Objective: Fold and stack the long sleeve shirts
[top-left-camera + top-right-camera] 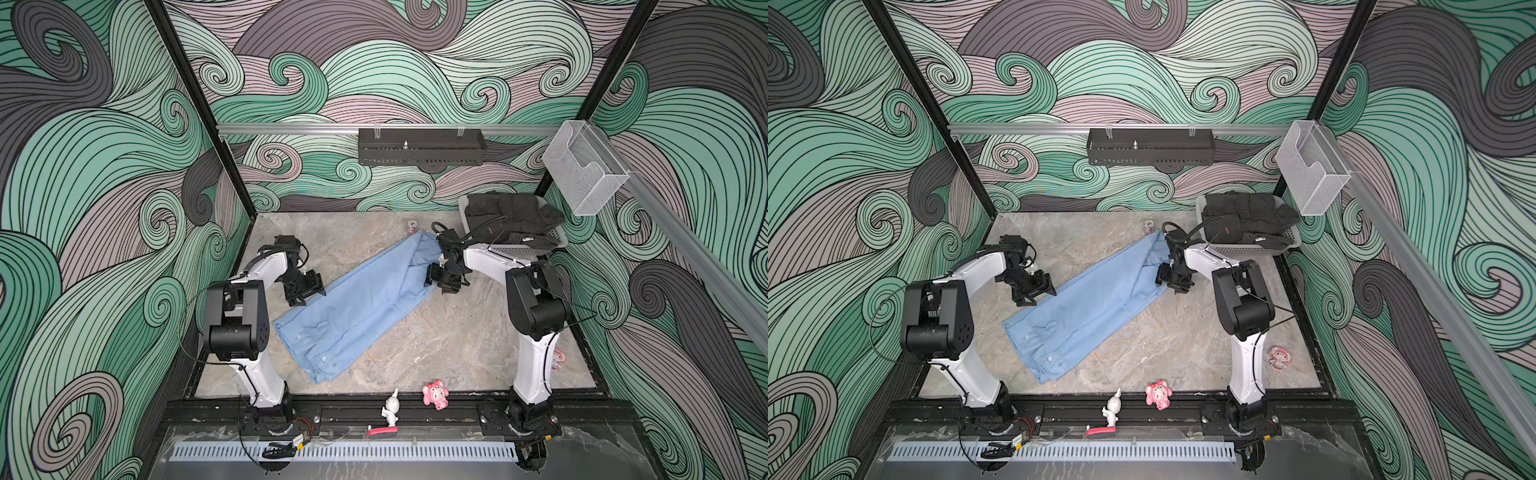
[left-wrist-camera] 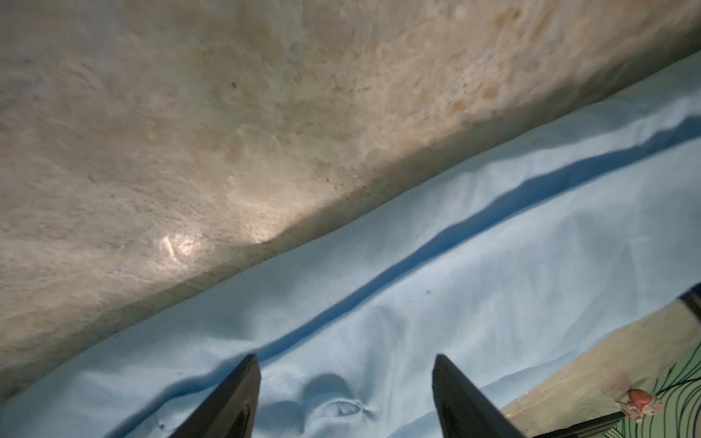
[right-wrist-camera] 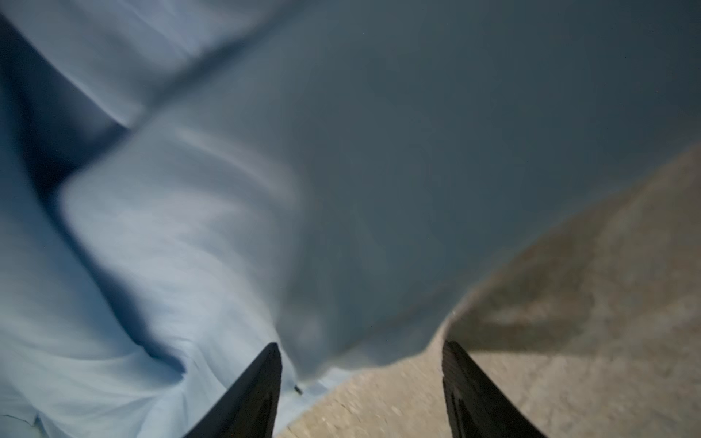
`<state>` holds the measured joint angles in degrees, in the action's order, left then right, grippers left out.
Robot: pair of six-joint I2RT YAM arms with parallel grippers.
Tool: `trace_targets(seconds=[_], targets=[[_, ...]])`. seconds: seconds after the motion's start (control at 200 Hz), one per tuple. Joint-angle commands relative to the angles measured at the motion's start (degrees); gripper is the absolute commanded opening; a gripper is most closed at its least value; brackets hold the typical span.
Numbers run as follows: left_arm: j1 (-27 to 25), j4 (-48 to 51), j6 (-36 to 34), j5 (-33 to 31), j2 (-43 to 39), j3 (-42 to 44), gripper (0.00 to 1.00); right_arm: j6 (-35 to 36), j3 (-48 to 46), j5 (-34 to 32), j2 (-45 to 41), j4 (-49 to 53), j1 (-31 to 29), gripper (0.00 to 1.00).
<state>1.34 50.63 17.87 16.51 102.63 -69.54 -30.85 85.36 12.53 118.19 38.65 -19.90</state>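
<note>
One light-blue long sleeve shirt [image 1: 361, 299] [image 1: 1092, 307] lies on the table as a long strip, running diagonally from front left to back right. Buttons show at its near end. My left gripper [image 1: 311, 292] [image 1: 1040, 292] hovers at the strip's left edge. In the left wrist view it [image 2: 346, 360] is open over the cloth [image 2: 474, 265], with a small pucker between the fingers. My right gripper [image 1: 440, 282] [image 1: 1169, 282] is at the strip's far right edge. In the right wrist view it [image 3: 360, 345] is open, and the blurred shirt edge [image 3: 227, 189] lies loose between the fingers.
A grey basket [image 1: 536, 249] with a black garment [image 1: 511, 220] stands at the back right, close behind the right arm. A white figure [image 1: 390, 409] and a pink toy [image 1: 435, 392] sit on the front rail. Another pink toy [image 1: 557, 359] lies at the right edge.
</note>
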Motion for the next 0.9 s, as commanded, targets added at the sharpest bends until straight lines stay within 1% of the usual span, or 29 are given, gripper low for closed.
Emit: trace_targets(seconds=[0.0,0.125,0.195,0.285,0.41,0.565,0.705,0.806,0.896], targets=[[-0.20,4.04,-3.31,-1.41,2.11,1.05,0.74,0.54,5.43,0.93,5.24,-0.71,0.67,0.67],[-0.22,3.95,-3.94,-0.38,2.58,4.03,0.73,3.65,12.98,0.28,10.76,2.71,2.29,0.66],[-0.78,3.73,-4.06,1.69,2.84,5.83,0.71,5.93,17.56,-0.04,13.68,4.89,2.95,0.65],[-2.98,2.56,-3.53,4.15,2.97,8.46,0.70,9.14,25.24,0.17,18.21,8.82,3.62,0.63],[-5.95,-1.02,-0.73,9.94,2.93,12.98,0.68,13.02,35.14,0.60,23.97,13.67,4.06,0.62],[-10.74,-4.29,2.63,12.95,2.29,16.41,0.67,17.38,45.80,0.16,29.21,18.44,4.11,0.61],[-14.35,-6.35,5.64,14.98,0.74,18.20,0.66,19.22,50.78,-0.31,31.53,20.67,4.39,0.61],[-18.54,-7.97,8.53,16.11,0.30,17.83,0.66,19.92,53.10,-0.23,32.85,21.47,5.01,0.61],[-22.66,-11.43,12.52,17.40,1.36,17.19,0.66,19.78,54.70,-0.01,33.67,22.05,5.78,0.62]])
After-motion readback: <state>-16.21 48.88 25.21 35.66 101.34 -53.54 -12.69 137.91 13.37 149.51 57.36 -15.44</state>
